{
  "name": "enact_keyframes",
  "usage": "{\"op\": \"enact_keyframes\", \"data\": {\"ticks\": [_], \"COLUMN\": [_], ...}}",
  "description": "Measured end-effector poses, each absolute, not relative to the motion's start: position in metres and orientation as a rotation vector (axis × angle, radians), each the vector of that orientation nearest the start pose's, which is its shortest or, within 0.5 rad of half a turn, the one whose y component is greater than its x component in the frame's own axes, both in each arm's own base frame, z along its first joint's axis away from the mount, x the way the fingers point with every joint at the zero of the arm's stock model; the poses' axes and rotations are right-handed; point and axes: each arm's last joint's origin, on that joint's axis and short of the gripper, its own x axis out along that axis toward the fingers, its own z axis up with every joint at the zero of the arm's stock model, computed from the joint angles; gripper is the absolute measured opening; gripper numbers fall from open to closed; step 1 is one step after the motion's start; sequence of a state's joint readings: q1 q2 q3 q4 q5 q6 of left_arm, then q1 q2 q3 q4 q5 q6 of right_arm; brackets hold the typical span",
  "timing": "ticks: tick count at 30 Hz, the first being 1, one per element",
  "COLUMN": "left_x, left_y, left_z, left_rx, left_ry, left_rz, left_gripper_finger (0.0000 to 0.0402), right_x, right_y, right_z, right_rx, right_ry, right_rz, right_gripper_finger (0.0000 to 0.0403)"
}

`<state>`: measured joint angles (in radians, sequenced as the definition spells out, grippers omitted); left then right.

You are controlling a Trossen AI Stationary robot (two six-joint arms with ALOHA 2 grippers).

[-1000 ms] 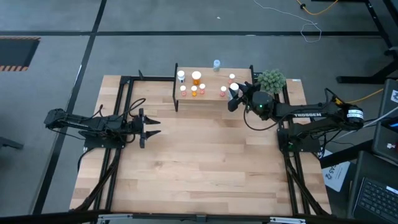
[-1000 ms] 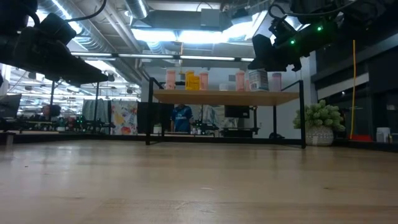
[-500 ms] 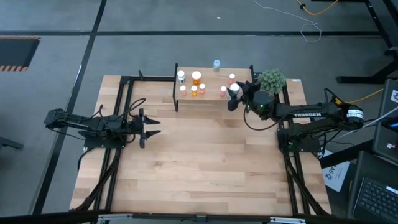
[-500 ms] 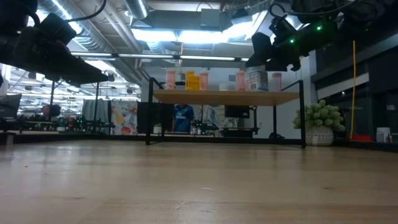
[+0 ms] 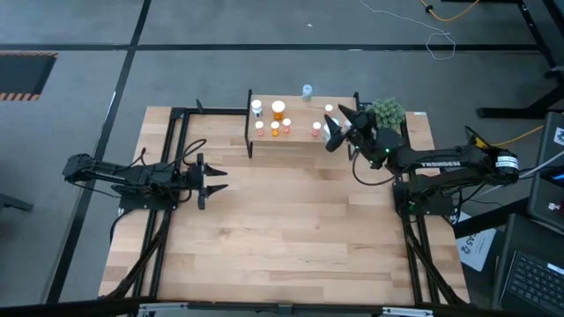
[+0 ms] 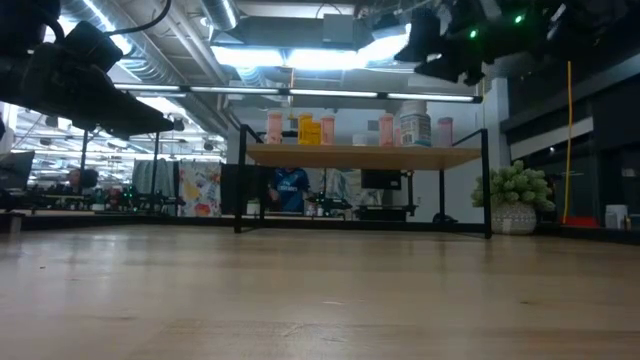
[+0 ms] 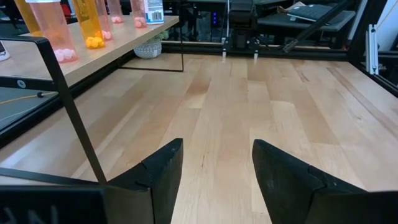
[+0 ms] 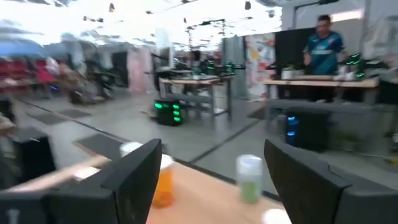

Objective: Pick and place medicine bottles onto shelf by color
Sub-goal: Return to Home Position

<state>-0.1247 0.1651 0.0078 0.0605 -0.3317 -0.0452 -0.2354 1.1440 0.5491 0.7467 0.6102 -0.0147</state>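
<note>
The shelf (image 5: 300, 113) stands at the table's far edge and carries several white-capped bottles with orange and pink bodies (image 6: 300, 128). A larger white labelled bottle (image 6: 414, 128) stands upright on its base near the shelf's right end. My right gripper (image 6: 440, 45) is open and empty, above that bottle; in its wrist view (image 8: 211, 186) an orange bottle (image 8: 163, 180) and a pale bottle (image 8: 249, 177) show beyond the fingers. My left gripper (image 5: 220, 180) is open and empty, above the table's left half, and shows in its wrist view (image 7: 214, 168) too.
A small potted plant (image 5: 385, 113) stands just right of the shelf. The shelf's thin black legs (image 6: 487, 185) reach down to the tabletop. One bluish bottle (image 5: 307, 90) stands at the shelf's far edge. Bare wood (image 5: 291, 229) lies in front of the shelf.
My right gripper has let go of the larger white bottle and gone up from it, tipping its fingers upward. The bottle stays upright on the shelf near its right end.
</note>
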Motion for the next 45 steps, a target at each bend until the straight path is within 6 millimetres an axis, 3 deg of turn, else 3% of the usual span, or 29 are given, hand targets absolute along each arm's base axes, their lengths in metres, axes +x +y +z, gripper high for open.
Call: {"op": "enact_keyframes", "data": {"ticks": [6, 12, 17, 21, 28, 37, 45], "left_x": [0.106, 0.106, 0.106, 0.106, 0.106, 0.106, 0.106], "left_y": [-0.004, -0.004, -0.004, -0.004, -0.004, -0.004, -0.004], "left_z": [0.159, 0.159, 0.159, 0.159, 0.159, 0.159, 0.159], "left_rx": [-0.02, -0.019, -0.02, -0.02, -0.02, -0.019, -0.019], "left_ry": [0.09, 0.09, 0.09, 0.09, 0.09, 0.09, 0.09], "left_rz": [0.209, 0.209, 0.209, 0.209, 0.208, 0.209, 0.209], "left_gripper_finger": [0.0189, 0.0189, 0.0189, 0.0189, 0.0189, 0.0189, 0.0189], "right_x": [0.22, 0.216, 0.217, 0.211, 0.202, 0.198, 0.165], "right_y": [-0.045, -0.006, 0.032, 0.05, 0.054, 0.05, 0.048], "right_z": [0.282, 0.291, 0.275, 0.254, 0.23, 0.221, 0.186], "right_rx": [0.149, 0.176, 0.116, 0.044, -0.028, -0.036, 0.032], "right_ry": [-0.204, -0.224, -0.045, 0.169, 0.412, 0.446, 0.367], "right_rz": [-0.668, -0.451, -0.291, -0.213, -0.207, -0.155, -0.007], "right_gripper_finger": [0.0287, 0.0287, 0.0287, 0.0287, 0.0287, 0.0287, 0.0287]}}
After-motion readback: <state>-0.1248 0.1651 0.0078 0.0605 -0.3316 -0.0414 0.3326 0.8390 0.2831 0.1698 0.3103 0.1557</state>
